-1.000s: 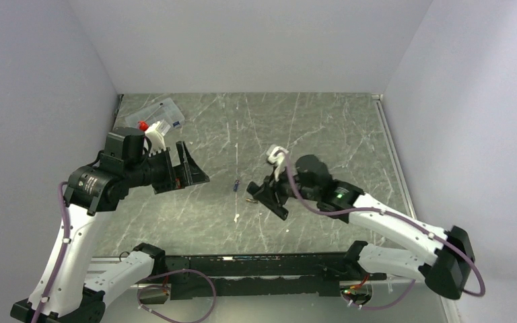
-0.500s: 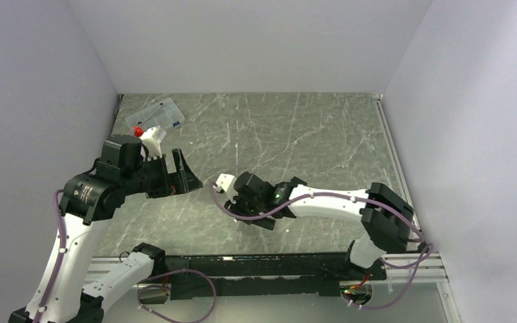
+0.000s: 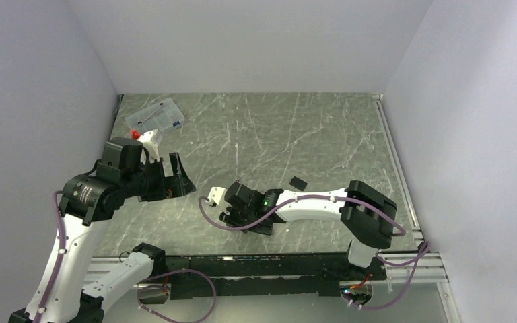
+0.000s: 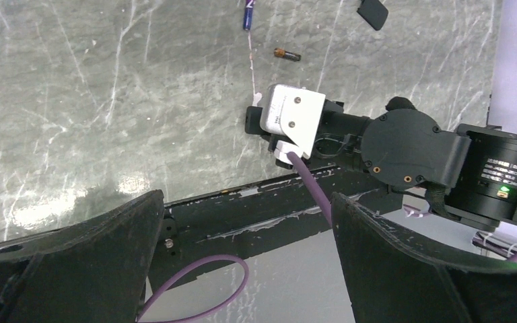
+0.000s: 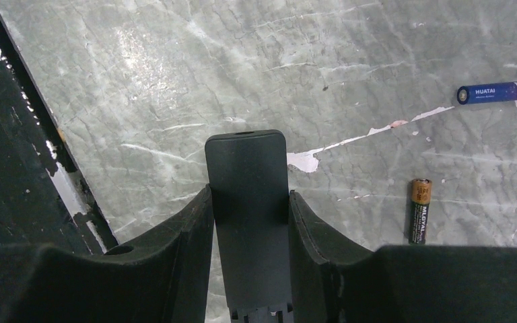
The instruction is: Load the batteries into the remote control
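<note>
In the right wrist view my right gripper [image 5: 249,210] is shut on the remote control [image 5: 246,175], a flat black bar that sticks out forward between the fingers, low over the table. The two batteries lie loose on the marble to its right: a blue one [image 5: 501,92] and a dark one with a gold end [image 5: 419,210]. The left wrist view also shows the blue battery [image 4: 249,15] and the gold-ended battery [image 4: 287,54], beyond the right wrist. My left gripper [image 3: 178,178] hangs above the table's left side, open and with nothing in it [image 4: 249,269].
A small black cover piece [image 3: 298,182] lies on the table behind the right forearm. A clear plastic box [image 3: 155,116] sits at the back left with a red item [image 3: 134,134] beside it. The black base rail [image 3: 256,266] runs along the near edge.
My right arm has swung left and toward the near edge with the remote in its grip, uncovering the small black cover piece. The left arm has drifted slightly nearer and stays open.
</note>
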### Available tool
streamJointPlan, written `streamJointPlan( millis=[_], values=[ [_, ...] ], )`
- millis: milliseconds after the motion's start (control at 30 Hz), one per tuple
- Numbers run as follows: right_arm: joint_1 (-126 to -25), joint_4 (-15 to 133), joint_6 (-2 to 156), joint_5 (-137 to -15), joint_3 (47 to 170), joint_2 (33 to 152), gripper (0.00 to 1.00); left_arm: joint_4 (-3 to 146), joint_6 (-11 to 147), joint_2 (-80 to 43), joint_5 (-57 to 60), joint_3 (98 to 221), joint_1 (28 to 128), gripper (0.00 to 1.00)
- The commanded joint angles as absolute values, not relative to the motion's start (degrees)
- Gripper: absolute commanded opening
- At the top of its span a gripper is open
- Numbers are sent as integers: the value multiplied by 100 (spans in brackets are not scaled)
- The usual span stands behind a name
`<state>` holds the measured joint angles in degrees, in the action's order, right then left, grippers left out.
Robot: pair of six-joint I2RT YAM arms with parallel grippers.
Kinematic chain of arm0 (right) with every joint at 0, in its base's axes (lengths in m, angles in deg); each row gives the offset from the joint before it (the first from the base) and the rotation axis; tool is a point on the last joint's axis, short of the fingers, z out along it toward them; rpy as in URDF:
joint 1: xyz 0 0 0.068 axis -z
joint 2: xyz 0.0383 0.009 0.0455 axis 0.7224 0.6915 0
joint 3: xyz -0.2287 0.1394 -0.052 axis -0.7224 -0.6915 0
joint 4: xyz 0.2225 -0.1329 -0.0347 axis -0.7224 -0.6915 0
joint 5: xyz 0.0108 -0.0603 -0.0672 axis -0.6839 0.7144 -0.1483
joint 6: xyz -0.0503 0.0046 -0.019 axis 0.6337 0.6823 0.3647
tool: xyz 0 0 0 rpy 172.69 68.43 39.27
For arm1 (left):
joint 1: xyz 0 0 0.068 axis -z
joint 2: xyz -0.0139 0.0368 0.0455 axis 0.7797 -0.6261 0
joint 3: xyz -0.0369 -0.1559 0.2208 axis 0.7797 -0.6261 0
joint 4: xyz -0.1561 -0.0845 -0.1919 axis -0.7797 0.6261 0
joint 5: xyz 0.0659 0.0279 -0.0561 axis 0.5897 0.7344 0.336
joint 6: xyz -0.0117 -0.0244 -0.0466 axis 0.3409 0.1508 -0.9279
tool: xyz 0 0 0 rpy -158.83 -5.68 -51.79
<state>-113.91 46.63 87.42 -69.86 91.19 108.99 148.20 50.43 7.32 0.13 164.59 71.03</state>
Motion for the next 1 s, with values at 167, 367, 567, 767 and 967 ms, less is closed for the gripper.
streamJointPlan(
  millis=[167, 367, 567, 767, 967],
  values=[
    [-11410, 4877, 8880, -6702, 9143, 10242, 70, 14898, 5112, 781, 326, 16554, 7075, 99],
    [-11257, 4767, 8772, -6704, 9023, 9484, 97, 14859, 5071, 731, 305, 16558, 7070, 99],
    [-10654, 4905, 8011, -6436, 8633, 8568, 100, 14676, 4903, 737, 70, 16313, 7075, 100],
    [-10010, 4485, 7660, -6620, 8622, 8547, 100, 14486, 4749, 770, -247, 16049, 7075, 100],
    [-9829, 4479, 7756, -7235, 8806, 9050, 88, 14258, 4590, 865, -415, 15673, 7075, 99]
  ],
)
